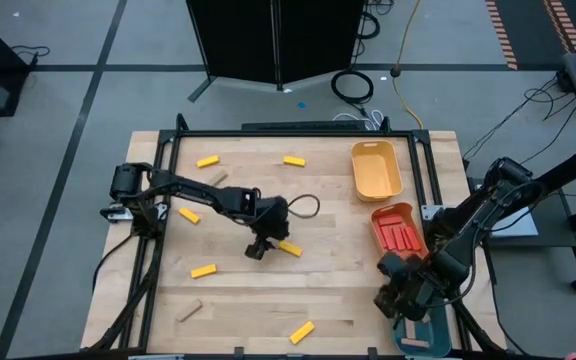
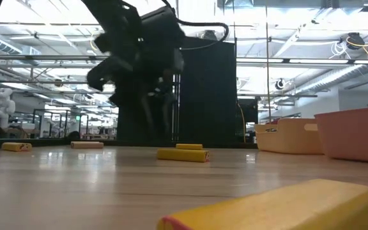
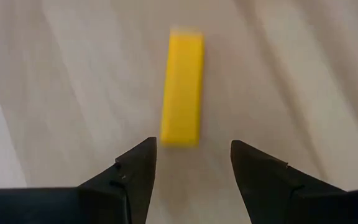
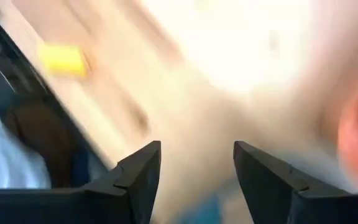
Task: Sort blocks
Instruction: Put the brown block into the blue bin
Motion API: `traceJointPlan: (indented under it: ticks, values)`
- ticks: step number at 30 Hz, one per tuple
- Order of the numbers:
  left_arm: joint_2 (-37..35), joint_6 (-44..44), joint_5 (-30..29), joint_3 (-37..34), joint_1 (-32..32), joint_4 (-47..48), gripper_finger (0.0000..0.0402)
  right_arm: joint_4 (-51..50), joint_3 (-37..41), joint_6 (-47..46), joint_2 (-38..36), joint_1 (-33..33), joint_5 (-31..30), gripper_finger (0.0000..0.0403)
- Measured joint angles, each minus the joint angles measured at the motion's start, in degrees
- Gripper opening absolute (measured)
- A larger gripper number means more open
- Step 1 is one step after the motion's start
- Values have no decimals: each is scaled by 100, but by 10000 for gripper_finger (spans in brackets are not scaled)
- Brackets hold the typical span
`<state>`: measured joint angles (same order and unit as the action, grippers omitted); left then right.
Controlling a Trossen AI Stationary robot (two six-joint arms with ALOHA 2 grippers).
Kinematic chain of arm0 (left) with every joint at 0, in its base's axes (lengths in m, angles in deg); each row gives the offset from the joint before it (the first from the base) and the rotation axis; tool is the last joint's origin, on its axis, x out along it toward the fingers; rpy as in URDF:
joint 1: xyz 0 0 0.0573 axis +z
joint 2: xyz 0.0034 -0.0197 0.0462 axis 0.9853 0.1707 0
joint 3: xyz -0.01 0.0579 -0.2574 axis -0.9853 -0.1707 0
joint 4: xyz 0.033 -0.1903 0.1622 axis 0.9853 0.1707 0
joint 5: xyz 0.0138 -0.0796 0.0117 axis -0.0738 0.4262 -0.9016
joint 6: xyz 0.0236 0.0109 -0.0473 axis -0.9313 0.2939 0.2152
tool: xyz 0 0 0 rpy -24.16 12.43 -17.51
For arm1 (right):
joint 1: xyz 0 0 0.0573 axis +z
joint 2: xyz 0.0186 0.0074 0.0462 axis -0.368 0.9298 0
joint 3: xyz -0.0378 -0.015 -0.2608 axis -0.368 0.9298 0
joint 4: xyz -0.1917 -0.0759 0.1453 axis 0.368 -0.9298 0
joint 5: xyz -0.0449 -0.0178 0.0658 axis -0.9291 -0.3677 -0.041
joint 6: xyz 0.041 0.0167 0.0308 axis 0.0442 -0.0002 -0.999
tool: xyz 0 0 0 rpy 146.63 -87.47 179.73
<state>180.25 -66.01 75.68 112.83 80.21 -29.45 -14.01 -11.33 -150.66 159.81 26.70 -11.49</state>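
Several yellow blocks lie flat on the wooden table, among them one in the middle (image 1: 288, 248), which also shows in the low view (image 2: 183, 154). Two tan blocks (image 1: 218, 180) (image 1: 189, 311) lie on the left half. Red blocks (image 1: 400, 238) lie in the orange tray (image 1: 393, 212). My left gripper (image 1: 259, 248) hangs open and empty just above the table, beside the middle yellow block (image 3: 182, 87), which lies ahead of its fingertips. My right gripper (image 1: 398, 300) is open and empty at the near right, next to the teal tray (image 1: 423, 338).
A yellow tray (image 1: 376, 168) stands at the far right, the orange tray just nearer than it. A black frame (image 1: 168, 180) runs along the table's sides. Other yellow blocks lie far (image 1: 207, 160) (image 1: 294, 160), left (image 1: 188, 215) (image 1: 203, 270) and near (image 1: 302, 332).
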Motion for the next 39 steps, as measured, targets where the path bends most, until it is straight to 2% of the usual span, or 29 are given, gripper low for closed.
traceJointPlan:
  ticks: [3, 5, 7, 9, 12, 17, 20, 25, 29, 33, 39]
  values:
    - [-2, 658, -952, 0, -167, 572, 203, 246, 0, 846, 0, 23, -1688, 196]
    - [-2, 1029, -1542, 1, -195, 1002, 203, 530, 0, 1524, 37, 20, -2607, 197]
    - [-2, 1229, -1885, 0, -161, 1477, 203, 824, 0, 2196, 112, 20, -3201, 197]
    - [-2, 1298, -1952, 0, -60, 1854, 203, 1100, 0, 2789, 225, 15, -3454, 197]
    - [-34, 1296, -1947, 0, 165, 2354, 203, 1262, 0, 3300, 492, 5, -3587, 197]
    - [-483, 1111, -2023, -92, 936, 2748, 203, 1229, 0, 3267, 1074, -36, -3584, 197]
    - [-919, 978, -1876, -292, 1722, 2717, 203, 1244, 0, 3229, 1419, -65, -3601, 197]
    - [-1240, 1193, -1016, -856, 3335, 2354, 203, 970, 2, 3312, 1902, -243, -3965, 196]
    - [-1227, 1140, -1005, -1164, 4215, 2159, 203, 795, 2, 3314, 2140, -477, -4020, 196]
    - [-1231, 1091, -1082, -1204, 4647, 1847, 203, 799, 2, 3334, 2264, -686, -3970, 196]
    - [-1233, 648, -839, -1184, 4723, 1510, 203, 800, 2, 3490, 2277, -901, -3585, 196]
